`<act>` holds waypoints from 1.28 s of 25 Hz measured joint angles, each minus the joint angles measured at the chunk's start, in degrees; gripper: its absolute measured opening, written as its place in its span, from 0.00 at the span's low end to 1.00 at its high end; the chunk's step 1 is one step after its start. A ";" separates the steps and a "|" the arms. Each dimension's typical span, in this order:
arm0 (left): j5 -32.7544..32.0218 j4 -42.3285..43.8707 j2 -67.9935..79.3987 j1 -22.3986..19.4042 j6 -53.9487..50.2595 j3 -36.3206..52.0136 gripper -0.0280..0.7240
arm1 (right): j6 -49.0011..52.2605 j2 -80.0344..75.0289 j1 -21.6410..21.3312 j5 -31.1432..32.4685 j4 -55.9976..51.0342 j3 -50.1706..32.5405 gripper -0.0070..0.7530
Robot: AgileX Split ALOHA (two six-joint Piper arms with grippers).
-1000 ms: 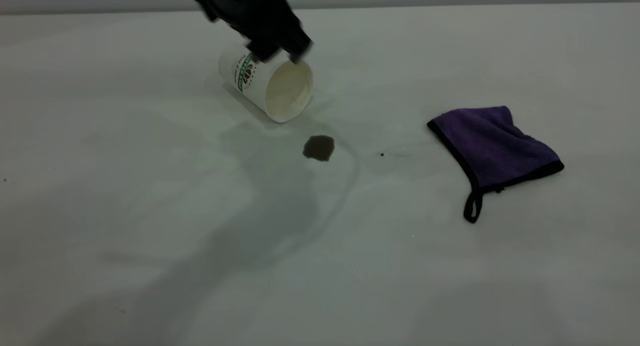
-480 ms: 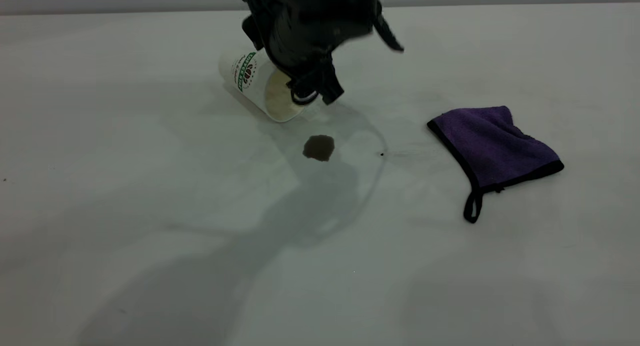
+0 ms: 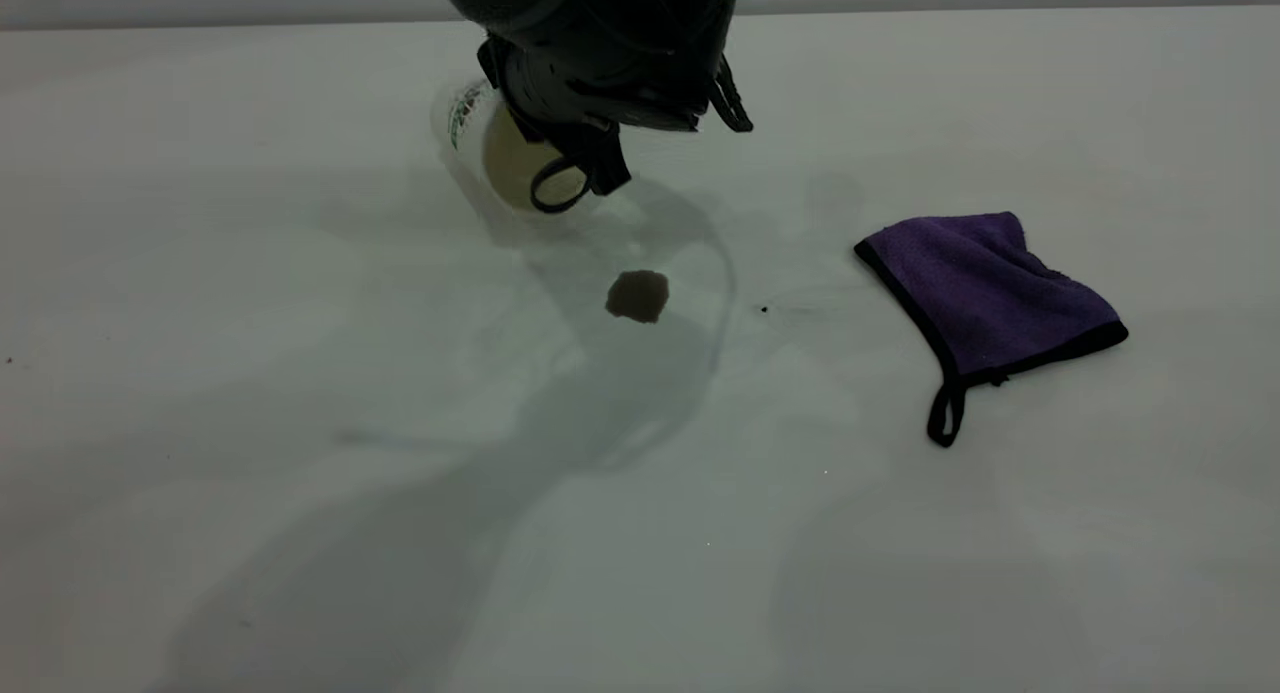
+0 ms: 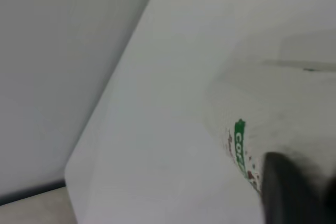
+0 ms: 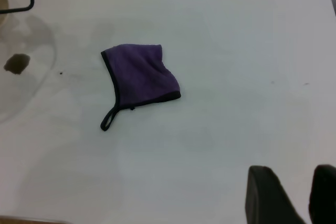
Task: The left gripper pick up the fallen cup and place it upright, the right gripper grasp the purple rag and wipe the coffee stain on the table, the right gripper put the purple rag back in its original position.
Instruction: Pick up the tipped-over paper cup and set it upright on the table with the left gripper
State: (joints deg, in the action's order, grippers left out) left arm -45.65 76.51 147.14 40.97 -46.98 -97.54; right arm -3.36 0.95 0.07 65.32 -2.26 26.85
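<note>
A: Item one, left end effector (image 3: pixel 580 173)?
B: Black, bulky, over the cup (image 3: pixel 505 158) toward the far edge of the bench (image 3: pixel 300 473). A finger sits at the cup's mouth; whether the fingers have closed on the rim, I cannot tell.

A: Cup?
B: White paper, green band, tipped on its side, mouth toward the near edge.

A: Advice for the step?
B: Pinch the rim wall firmly, one finger inside, before rotating. Swing the base down and set it flat, clear of the stain (image 3: pixel 637 295) just nearer the front.

A: Right end effector (image 5: pixel 286 198)?
B: Well apart from the work, fingers parted with a narrow gap, holding nothing.

A: Rag (image 3: pixel 985 293)?
B: Purple, folded, toward the right edge, untouched.
</note>
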 joint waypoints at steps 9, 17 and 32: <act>1.50 -29.14 -19.77 -8.08 20.17 0.00 0.06 | 0.00 0.00 0.00 0.00 0.00 0.00 0.32; 3.56 -73.71 -23.05 -23.93 50.93 0.00 0.06 | 0.00 0.00 0.00 0.00 0.00 0.00 0.32; 9.89 -94.82 -12.08 -29.82 67.17 0.00 0.17 | 0.00 0.00 0.00 0.00 0.00 0.00 0.32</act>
State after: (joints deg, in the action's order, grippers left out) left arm -35.76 -18.30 135.07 11.15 20.19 -97.54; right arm -3.36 0.95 0.07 65.32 -2.26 26.85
